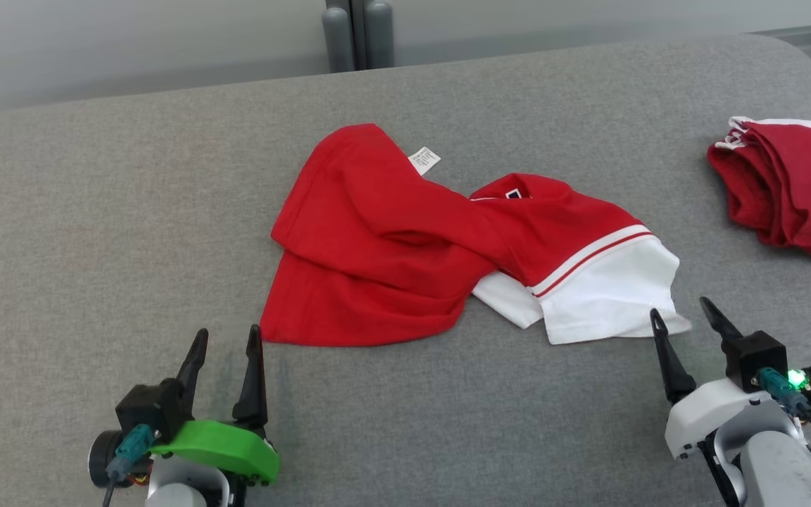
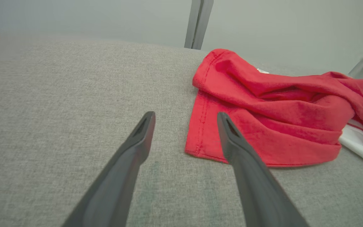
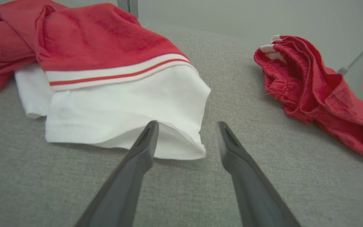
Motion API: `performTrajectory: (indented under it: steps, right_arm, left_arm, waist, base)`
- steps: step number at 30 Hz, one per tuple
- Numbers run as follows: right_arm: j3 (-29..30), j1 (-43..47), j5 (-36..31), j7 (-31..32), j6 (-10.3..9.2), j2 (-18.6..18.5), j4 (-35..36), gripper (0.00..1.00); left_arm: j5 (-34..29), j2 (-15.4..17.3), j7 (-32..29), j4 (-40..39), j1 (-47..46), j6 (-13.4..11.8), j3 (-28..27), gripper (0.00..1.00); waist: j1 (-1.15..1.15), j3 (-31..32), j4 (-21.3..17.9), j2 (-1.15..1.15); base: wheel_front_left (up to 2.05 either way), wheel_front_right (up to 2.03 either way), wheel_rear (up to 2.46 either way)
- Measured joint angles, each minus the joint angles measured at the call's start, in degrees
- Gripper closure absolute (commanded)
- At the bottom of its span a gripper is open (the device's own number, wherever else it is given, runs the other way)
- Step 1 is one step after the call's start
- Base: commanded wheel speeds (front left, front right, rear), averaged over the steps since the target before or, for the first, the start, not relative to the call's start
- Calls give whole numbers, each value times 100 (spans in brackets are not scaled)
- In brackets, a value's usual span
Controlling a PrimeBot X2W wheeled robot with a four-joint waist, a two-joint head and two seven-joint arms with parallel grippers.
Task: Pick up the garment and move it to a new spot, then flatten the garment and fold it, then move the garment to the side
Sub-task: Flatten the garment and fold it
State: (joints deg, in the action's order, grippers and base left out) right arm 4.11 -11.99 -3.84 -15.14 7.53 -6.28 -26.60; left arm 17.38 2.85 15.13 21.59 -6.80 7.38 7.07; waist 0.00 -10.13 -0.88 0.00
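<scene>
The shirt (image 1: 405, 239) lies crumpled mid-way on the grey fabric surface (image 1: 96, 211), its long axis left to right, red body left and white sleeve right. Its white label (image 1: 424, 160) carries print too small to read. The left gripper (image 1: 228, 331) sits at the red hem corner and the right gripper (image 1: 679, 307) at the sleeve edge, both spread wide and empty.

- Grey fabric surface (image 1: 96, 211), wide, with a rounded far corner.
- Crumpled red cloth with white trim (image 1: 793, 190), lying near the surface's right edge.
- Grey posts (image 1: 358, 32), upright behind the back edge, before a pale wall (image 1: 131, 42).
</scene>
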Motion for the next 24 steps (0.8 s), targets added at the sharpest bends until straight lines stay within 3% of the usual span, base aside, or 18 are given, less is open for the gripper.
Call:
performTrajectory:
  steps: [9, 17, 24]
  right_arm:
    - [-330, -246, 209, 0, 0, 249, 790, 0]
    - [-794, -669, 333, 1, 0, 335, 1061, 0]
    - [-1180, -930, 816, 1, 0, 341, 1300, 0]
  left_arm:
    - [-15, 323, 0, 267, -1232, 0, 464, 0]
    - [305, 873, 2, 1475, -3384, 0, 1532, 0]
    - [818, 1109, -327, 2410, -4653, 0, 2404, 0]
  waist:
    - [0, -390, -135, 0]
    - [0, -959, -394, 0]
    - [0, -1408, -738, 0]
  base:
    - [0, 0, 0]
    - [0, 0, 0]
    - [0, 0, 0]
